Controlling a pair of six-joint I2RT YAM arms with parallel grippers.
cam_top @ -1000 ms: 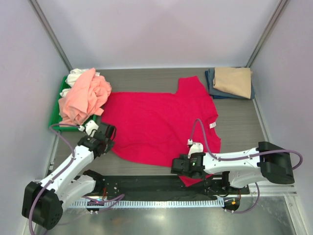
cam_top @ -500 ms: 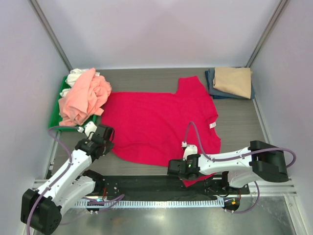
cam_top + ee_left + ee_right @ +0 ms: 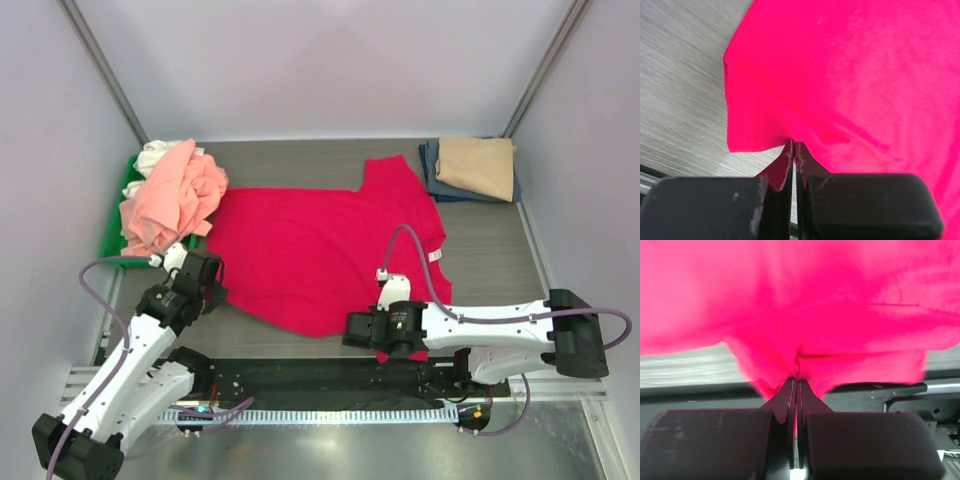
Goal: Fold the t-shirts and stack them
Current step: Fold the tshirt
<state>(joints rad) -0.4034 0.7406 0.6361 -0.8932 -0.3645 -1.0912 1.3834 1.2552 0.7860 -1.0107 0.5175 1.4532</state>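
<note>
Your left wrist view showed what the top view hid: the left gripper [image 3: 794, 146] pinched shut on a stitched hem corner of the soft crimson-red cloth t-shirt [image 3: 320, 250], which lay spread flat across the middle of the grey woodgrain table [image 3: 300, 160]. Your right gripper [image 3: 796, 380] was clamped on the shirt's bunched near edge. The small white neck tag [image 3: 435, 256] was too small to read.

I pinch the red shirt [image 3: 320, 250] by its lower edge; it lies flat mid-frame. Pink shirt [image 3: 175, 200] crumpled upper left; tan shirt [image 3: 478, 165] folded upper right.
</note>
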